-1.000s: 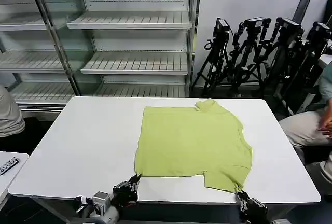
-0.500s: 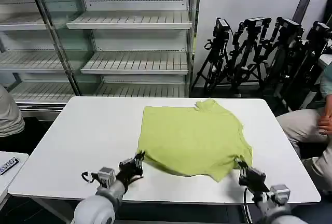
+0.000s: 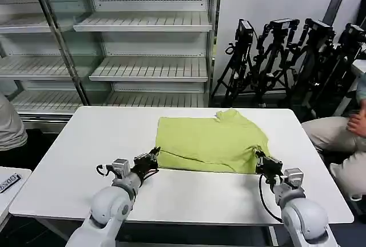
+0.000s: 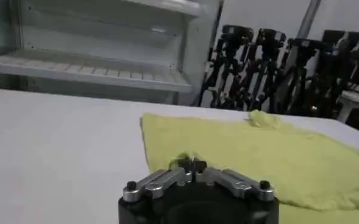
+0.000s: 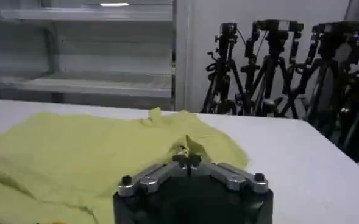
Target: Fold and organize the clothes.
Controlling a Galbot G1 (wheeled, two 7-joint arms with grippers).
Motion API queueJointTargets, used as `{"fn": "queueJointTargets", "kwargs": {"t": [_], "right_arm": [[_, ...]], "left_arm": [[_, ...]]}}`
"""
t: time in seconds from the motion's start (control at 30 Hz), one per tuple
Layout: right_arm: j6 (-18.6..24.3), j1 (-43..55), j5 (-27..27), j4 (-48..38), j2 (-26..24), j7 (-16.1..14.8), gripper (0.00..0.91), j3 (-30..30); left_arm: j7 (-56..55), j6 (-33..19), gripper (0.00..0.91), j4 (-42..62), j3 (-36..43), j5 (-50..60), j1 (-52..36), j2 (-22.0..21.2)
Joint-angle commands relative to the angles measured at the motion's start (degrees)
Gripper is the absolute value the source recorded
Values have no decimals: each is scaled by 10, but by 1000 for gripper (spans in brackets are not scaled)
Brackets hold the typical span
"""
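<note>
L pincer [image 3: 153, 159] clamps T-shirt hem & R pincer [image 3: 259, 162] its sleeve, on table [image 3: 80, 161].

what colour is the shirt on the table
Plain light yellow-green, no pattern. The shirt shows best in the head view, on the white table.
</note>
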Motion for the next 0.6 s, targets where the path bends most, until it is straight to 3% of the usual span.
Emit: {"fn": "queueJointTargets", "kwargs": {"t": [0.03, 0.17, 0.37, 0.6], "right_arm": [[-3, 43, -9, -38, -1, 2, 907, -12], [-6, 46, -20, -50, 1, -7, 907, -12], [44, 36, 6, -66, 11, -14, 907, 1], [31, -45, 9, 4, -2, -9, 907, 42]], "left_arm": [[2, -1, 907, 50, 5, -12, -34, -3], [1, -1, 907, 57, 5, -1, -35, -3], [0, -1, 907, 22, -15, -1, -17, 4], [-7, 0, 907, -63, -1, -2, 68, 20]]}}
